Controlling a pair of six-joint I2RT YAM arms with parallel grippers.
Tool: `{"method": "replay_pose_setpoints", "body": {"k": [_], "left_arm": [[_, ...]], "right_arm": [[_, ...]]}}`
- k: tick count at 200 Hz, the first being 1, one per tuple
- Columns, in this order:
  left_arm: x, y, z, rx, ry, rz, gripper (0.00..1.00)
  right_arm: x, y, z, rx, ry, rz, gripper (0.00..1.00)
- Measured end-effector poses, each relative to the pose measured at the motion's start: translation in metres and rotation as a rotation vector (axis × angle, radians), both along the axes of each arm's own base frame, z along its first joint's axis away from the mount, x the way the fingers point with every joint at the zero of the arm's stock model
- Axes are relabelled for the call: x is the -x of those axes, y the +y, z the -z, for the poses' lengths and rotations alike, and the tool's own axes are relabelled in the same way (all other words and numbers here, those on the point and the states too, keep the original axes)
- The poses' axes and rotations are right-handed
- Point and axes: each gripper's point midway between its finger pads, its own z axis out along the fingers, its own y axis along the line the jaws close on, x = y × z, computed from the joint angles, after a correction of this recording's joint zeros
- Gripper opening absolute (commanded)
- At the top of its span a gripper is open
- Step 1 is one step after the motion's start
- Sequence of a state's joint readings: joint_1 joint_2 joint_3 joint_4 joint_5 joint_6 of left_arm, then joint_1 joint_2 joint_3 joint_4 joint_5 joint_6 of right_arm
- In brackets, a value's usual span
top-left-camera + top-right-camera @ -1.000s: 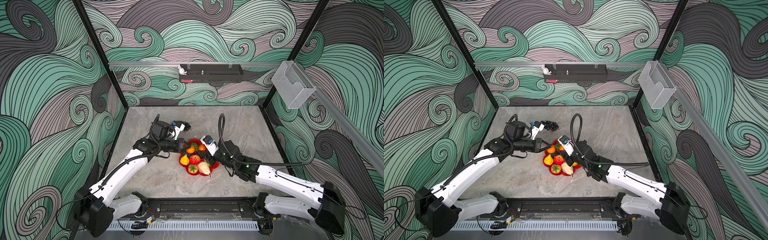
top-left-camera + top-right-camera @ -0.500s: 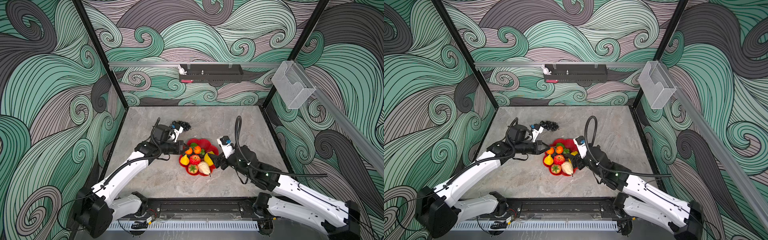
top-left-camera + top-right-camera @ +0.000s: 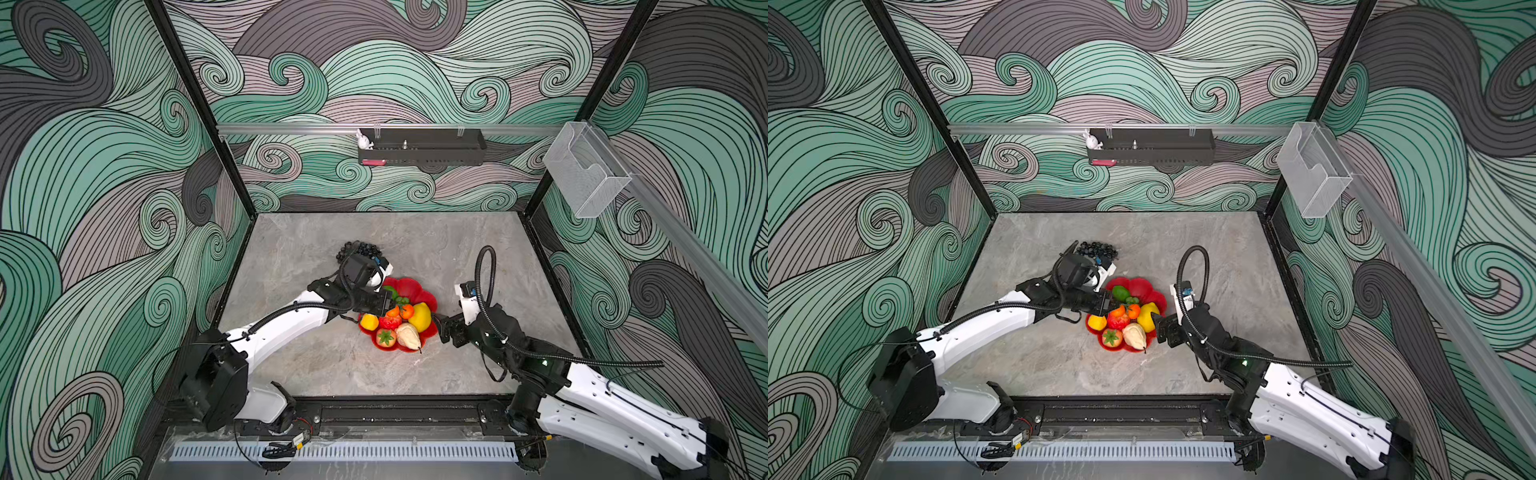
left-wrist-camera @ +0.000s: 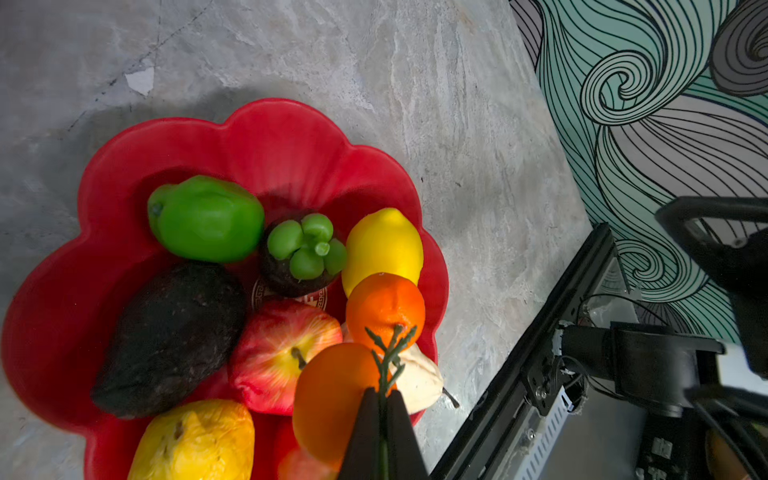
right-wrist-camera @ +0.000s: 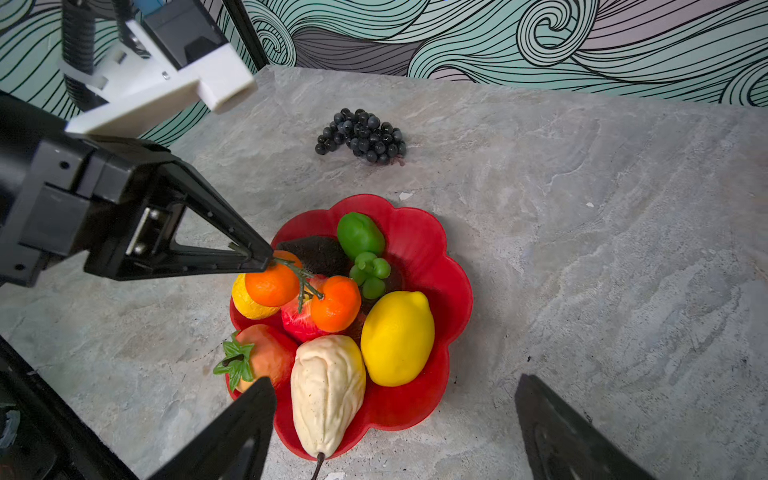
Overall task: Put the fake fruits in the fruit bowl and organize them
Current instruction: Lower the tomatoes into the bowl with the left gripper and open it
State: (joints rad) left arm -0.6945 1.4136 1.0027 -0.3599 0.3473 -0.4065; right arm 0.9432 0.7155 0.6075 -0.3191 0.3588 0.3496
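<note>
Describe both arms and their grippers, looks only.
Left arm and right arm: white shells, black joints, each trailing a black ribbed hose. Left gripper and right gripper: black, with tapered triangular fingers and a white wrist mount. A green light glows on the right arm.

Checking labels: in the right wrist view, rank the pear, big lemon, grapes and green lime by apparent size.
1. pear
2. big lemon, slightly smaller
3. grapes, farther from the camera, so this rank is unsure
4. green lime, smallest
</note>
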Motion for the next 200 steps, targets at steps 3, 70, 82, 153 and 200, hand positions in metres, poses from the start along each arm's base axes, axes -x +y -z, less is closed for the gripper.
{"method": "replay_pose_setpoints", "body": {"k": [3,70,82,153,200], "left_arm": [[0.000,-0.002,0.001,-0.003,0.000,0.004,0.00],[-0.005,-0.016,0.017,-0.045,0.001,0.018,0.00],[-0.005,-0.015,0.018,-0.052,0.000,0.016,0.00],[0.000,-0.004,0.018,-0.065,-0.018,-0.006,0.00],[0.005,0.001,0.016,-0.054,-0.022,-0.014,0.03]], "right_arm": [[0.000,-0.001,-0.001,-0.003,-0.002,0.003,0.91],[-0.001,-0.006,-0.001,-0.007,-0.013,0.028,0.92],[-0.001,-0.007,0.001,-0.003,-0.010,0.028,0.92],[-0.002,-0.007,0.006,0.008,0.001,0.032,0.92],[-0.002,-0.005,0.010,0.012,0.013,0.033,0.92]]}}
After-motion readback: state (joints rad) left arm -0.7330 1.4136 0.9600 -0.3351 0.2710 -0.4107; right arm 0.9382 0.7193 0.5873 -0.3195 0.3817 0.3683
